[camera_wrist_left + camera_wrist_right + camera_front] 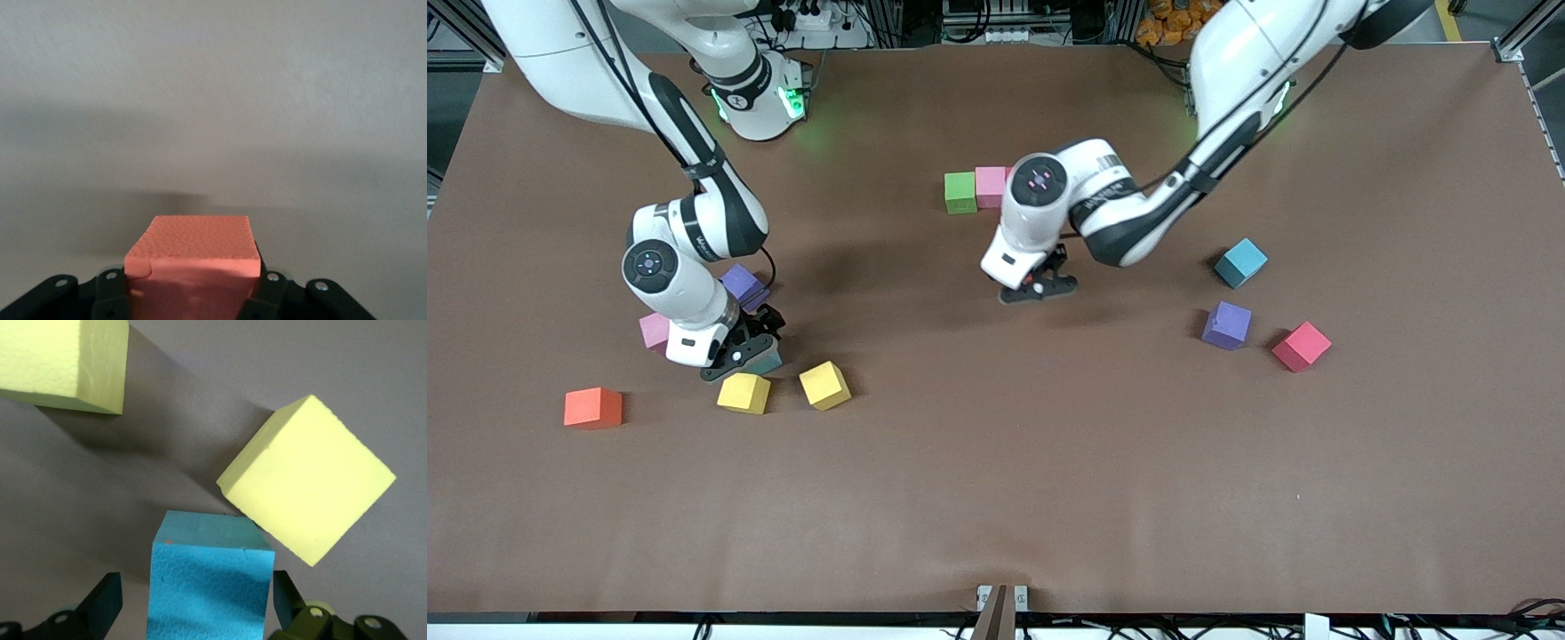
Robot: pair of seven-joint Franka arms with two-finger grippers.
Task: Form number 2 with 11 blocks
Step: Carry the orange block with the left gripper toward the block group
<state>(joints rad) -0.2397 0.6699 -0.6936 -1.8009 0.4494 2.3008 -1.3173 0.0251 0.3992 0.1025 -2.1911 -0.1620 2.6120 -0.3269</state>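
Left gripper (pixel 193 293), frame bottom, pinches an orange-pink block (pixel 193 257); right gripper (pixel 193 603), spread wide, straddles a cyan block (pixel 210 583)

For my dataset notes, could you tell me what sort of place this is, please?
Probably a robotics lab: two white arms mounted at a brown table, foam blocks such as an orange one scattered on it, and metal framing with cables along the table's edge by the arms' bases.
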